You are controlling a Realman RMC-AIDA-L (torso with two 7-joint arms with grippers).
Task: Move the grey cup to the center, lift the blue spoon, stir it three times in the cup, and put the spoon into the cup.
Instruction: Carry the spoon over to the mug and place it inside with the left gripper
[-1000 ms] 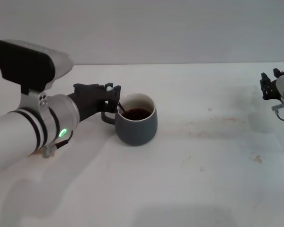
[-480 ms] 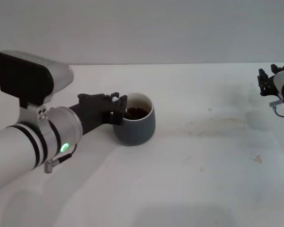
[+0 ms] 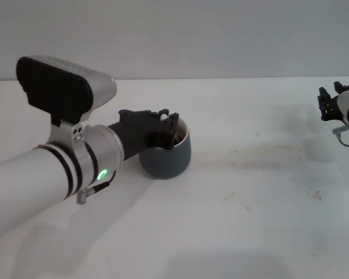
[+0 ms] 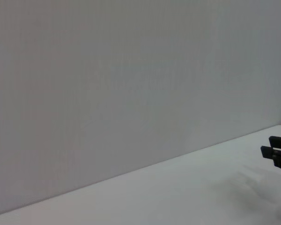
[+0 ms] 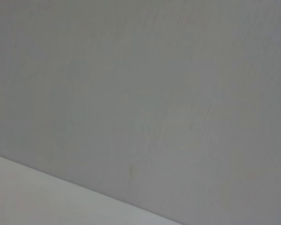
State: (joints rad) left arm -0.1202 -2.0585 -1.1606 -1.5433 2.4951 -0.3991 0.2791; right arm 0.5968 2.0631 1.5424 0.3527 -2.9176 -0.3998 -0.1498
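Stirring: left hand over the cup, grip unreadable, should circle clear of the rim; right hand idles at the desk edge.

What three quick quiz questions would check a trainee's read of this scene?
1. True or false: the left gripper is over the cup.
2. Where is the right gripper? A) beside the cup B) at the table's far right edge C) out of view
3. Fill in: the cup's outside is dark ___.

Key: 1 true; 2 B; 3 grey.
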